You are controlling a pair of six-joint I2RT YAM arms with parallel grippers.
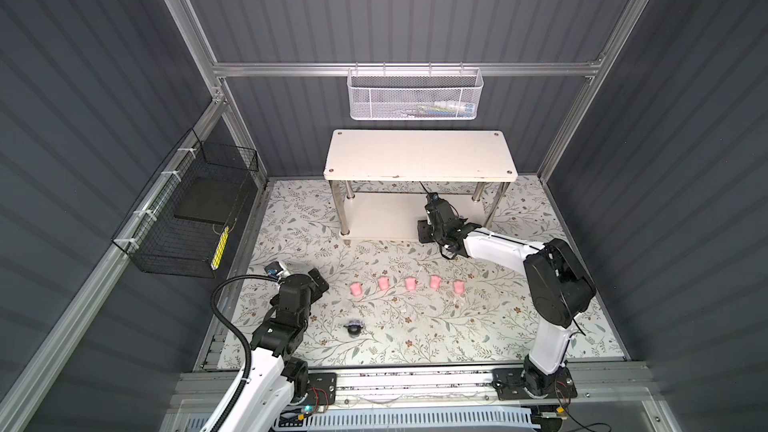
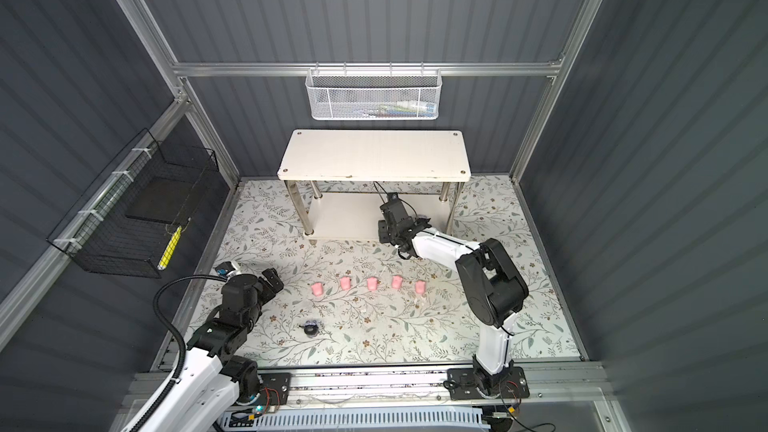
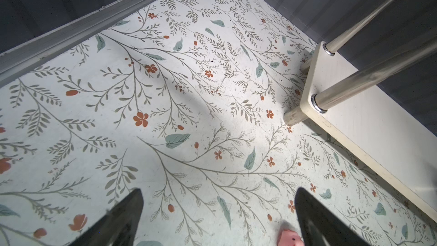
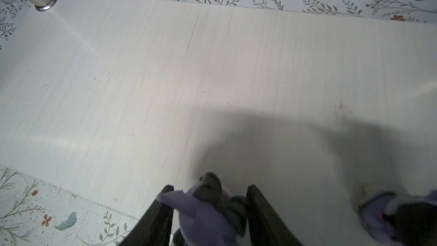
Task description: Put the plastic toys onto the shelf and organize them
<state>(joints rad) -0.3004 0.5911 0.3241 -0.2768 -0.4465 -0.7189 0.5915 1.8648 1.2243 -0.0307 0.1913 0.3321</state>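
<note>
Purple toy pinched between right fingers over shelf, second toy blurred and cut off, left fingers spread

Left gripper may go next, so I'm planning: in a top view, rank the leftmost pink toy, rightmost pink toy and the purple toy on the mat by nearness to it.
1. leftmost pink toy, just right of the left gripper.
2. purple toy, farther toward the front.
3. rightmost pink toy, far end of the row.
</note>
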